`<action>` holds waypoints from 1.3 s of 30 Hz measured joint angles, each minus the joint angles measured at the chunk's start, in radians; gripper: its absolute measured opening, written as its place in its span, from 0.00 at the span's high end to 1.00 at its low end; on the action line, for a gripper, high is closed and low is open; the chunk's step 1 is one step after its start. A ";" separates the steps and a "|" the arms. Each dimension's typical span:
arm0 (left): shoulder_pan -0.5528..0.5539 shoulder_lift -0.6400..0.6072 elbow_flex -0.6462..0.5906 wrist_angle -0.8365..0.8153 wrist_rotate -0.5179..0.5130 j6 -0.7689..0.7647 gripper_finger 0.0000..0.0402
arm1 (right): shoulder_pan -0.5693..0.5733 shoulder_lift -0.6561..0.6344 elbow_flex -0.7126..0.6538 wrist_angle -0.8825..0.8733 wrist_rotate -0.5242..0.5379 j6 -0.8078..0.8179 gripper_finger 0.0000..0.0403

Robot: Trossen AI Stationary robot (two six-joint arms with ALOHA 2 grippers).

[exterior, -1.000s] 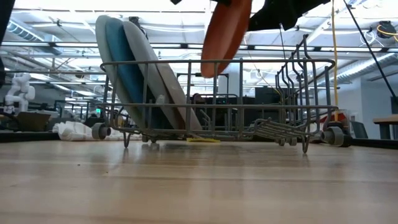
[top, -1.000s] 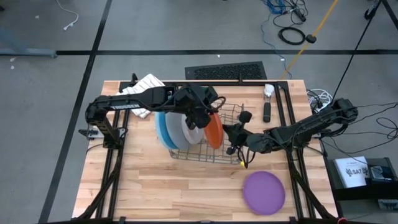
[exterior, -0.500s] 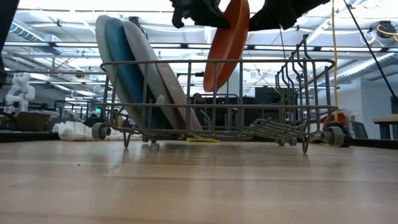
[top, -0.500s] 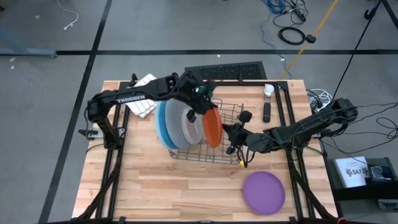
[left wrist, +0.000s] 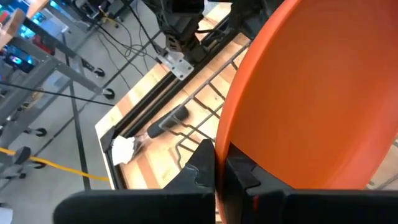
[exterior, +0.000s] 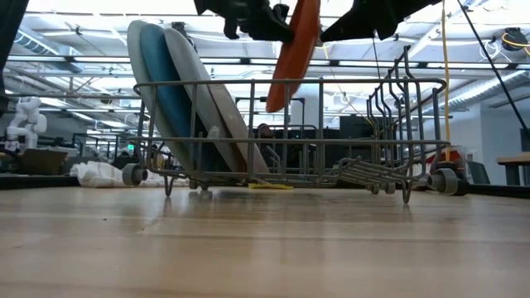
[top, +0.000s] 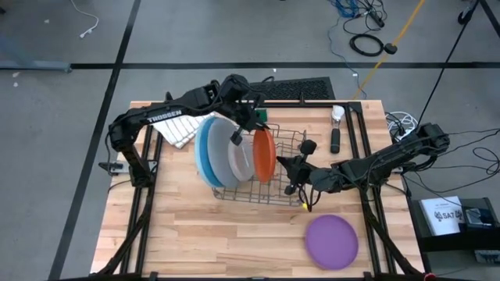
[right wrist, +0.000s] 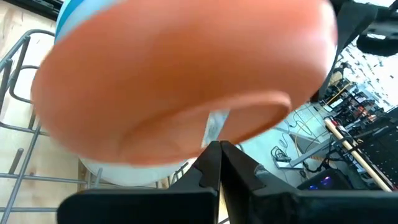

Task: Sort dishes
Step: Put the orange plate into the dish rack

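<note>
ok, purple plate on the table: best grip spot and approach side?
The purple plate lies flat on the wooden table, near the right arm. Probably pinch its rim, coming low from the side so one finger slips under the edge. The flat face offers nothing to grip from straight above.

3 large plates (top: 219, 152) racked, 1 orange plate (top: 264, 154), 1 purple plate (top: 331, 240), 1 rack (top: 291, 191)

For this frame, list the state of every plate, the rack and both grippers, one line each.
orange plate: held on edge above the rack, not yet seated.
left gripper: shut on the orange plate's rim.
right gripper: at the orange plate's other side; grip cannot be told.
light blue plate, darker blue plate, grey plate: standing tilted in the rack.
purple plate: lying flat on the table.
wire dish rack: upright on the table.
</note>
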 joint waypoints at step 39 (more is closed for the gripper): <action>0.031 0.113 -0.199 0.252 -0.009 0.002 1.00 | 0.000 -0.002 0.001 0.006 -0.004 -0.012 1.00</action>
